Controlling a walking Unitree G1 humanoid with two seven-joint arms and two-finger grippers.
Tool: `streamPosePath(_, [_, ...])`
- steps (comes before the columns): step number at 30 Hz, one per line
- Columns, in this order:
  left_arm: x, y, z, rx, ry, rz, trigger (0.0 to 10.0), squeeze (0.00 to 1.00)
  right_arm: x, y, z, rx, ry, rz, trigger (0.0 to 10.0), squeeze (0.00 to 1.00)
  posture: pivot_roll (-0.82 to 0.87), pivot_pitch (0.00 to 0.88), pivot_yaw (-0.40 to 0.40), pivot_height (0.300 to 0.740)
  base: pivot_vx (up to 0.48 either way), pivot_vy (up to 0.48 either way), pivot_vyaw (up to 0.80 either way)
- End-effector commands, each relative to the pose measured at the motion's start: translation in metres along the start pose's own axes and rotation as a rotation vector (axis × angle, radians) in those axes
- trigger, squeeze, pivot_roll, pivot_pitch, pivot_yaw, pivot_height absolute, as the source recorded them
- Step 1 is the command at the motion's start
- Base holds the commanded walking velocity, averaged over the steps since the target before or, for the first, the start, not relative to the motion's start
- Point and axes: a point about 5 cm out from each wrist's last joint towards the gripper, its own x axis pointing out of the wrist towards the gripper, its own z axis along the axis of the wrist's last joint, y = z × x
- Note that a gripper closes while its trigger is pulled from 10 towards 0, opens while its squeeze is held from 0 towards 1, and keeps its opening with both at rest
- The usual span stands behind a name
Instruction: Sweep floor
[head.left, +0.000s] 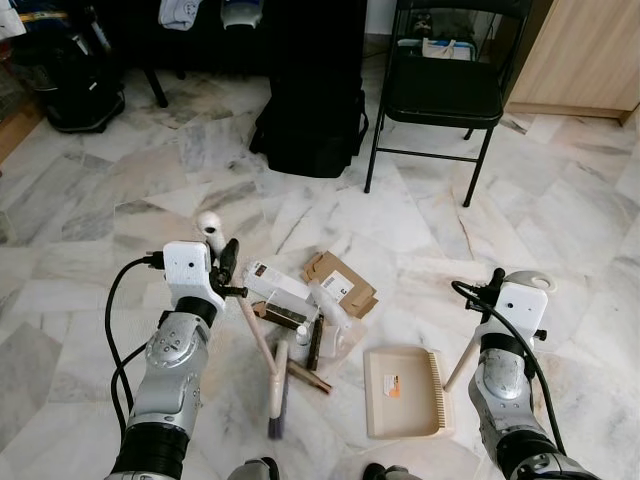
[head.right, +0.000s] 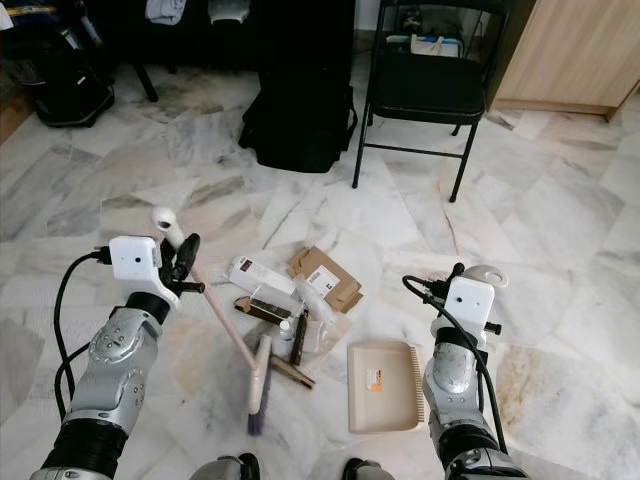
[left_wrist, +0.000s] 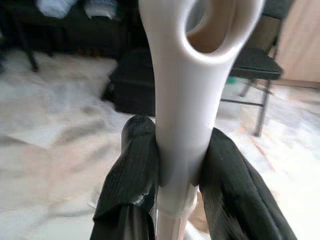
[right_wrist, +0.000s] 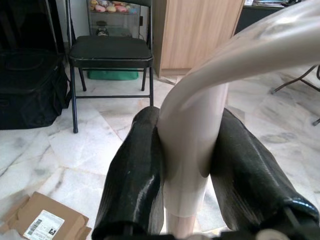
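On the marble floor (head.left: 90, 200) before a black folding chair (head.left: 440, 90), the left hand (head.left: 226, 268) grasps the broom (head.left: 262, 345) while the right hand (head.left: 493, 283) grasps the dustpan (head.left: 402, 392); drag the bristles low, pushing the cardboard litter (head.left: 340, 283) toward the pan's open lip.

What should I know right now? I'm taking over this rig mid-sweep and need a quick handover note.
Left claw: shut on the broom handle near its looped top; the broom head rests on the floor beside the litter.
Right claw: shut on the dustpan handle; the dustpan sits on the marble floor, in front of the robot to its right.
Litter: a pile of cardboard and packaging lies between broom and dustpan, just beyond them.
Done: both tools are in hand.
Left: the dustpan holds no litter yet, so the whole pile needs sweeping in. A folding chair and black bag stand beyond.
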Motion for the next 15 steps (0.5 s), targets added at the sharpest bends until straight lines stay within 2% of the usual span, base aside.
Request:
streamPosePath(1, [-0.004,-0.003,-0.009,-0.067,0.052,-0.032,10.0,0.00,-0.009,-0.004,-0.013,-0.035,0.057,0.014,10.0,0.00,0.16,0.249,0.013,0.740,0.000,0.000,0.00])
streamPosePath(5, [-0.012,-0.002,-0.014,-0.134,0.109,-0.053,10.0,0.00,-0.008,-0.004,-0.013,-0.036,0.059,0.018,10.0,0.00,0.17,0.246,0.008,0.740,0.000,0.000,0.00])
streamPosePath(8, [-0.016,-0.003,-0.012,-0.201,0.113,-0.061,10.0,0.00,-0.006,-0.003,-0.012,-0.034,0.058,0.021,10.0,0.00,0.17,0.245,0.006,0.740,0.000,0.000,0.00])
streamPosePath(9, [-0.021,-0.004,-0.010,-0.247,0.125,-0.082,10.0,0.00,-0.005,-0.001,-0.010,-0.033,0.059,0.025,10.0,0.00,0.17,0.242,0.004,0.740,0.000,0.000,0.00])
streamPosePath(10, [-0.021,-0.004,-0.010,-0.247,0.125,-0.082,10.0,0.00,-0.005,-0.001,-0.010,-0.033,0.059,0.025,10.0,0.00,0.17,0.242,0.004,0.740,0.000,0.000,0.00])
streamPosePath(12, [-0.027,-0.008,-0.003,-0.333,0.118,-0.107,10.0,0.00,-0.004,0.001,-0.009,-0.028,0.060,0.032,10.0,0.00,0.18,0.238,-0.001,0.740,0.000,0.000,0.00])
streamPosePath(15, [-0.030,-0.012,0.004,-0.377,0.104,-0.127,10.0,0.00,-0.003,0.003,-0.008,-0.025,0.062,0.037,10.0,0.00,0.19,0.236,-0.002,0.740,0.000,0.000,0.00])
